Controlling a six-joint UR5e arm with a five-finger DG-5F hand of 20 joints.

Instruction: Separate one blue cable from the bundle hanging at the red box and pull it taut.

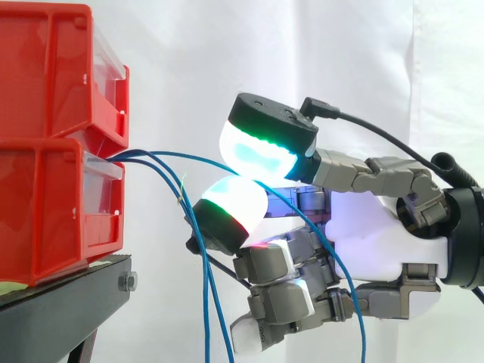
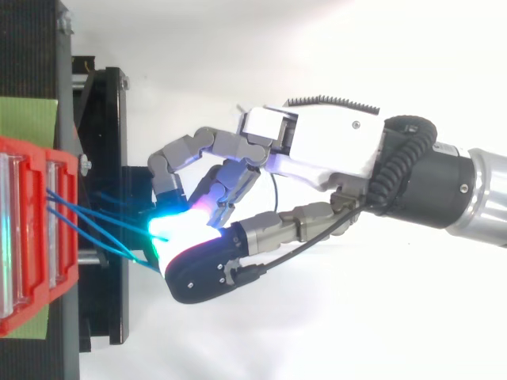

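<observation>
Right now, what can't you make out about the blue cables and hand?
Side view: the bundle's lower ends, cut off by the bottom edge.
Both views: its anchoring, hidden inside the red box.
Top view: where the hand pinches the blue cable, hidden by its pads.

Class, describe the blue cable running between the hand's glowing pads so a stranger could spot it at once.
Start at the stacked red bins; blue cables leave the gap between them. The others hang down; this blue cable alone arcs rightward into the hand, between its glowing pads.
</observation>
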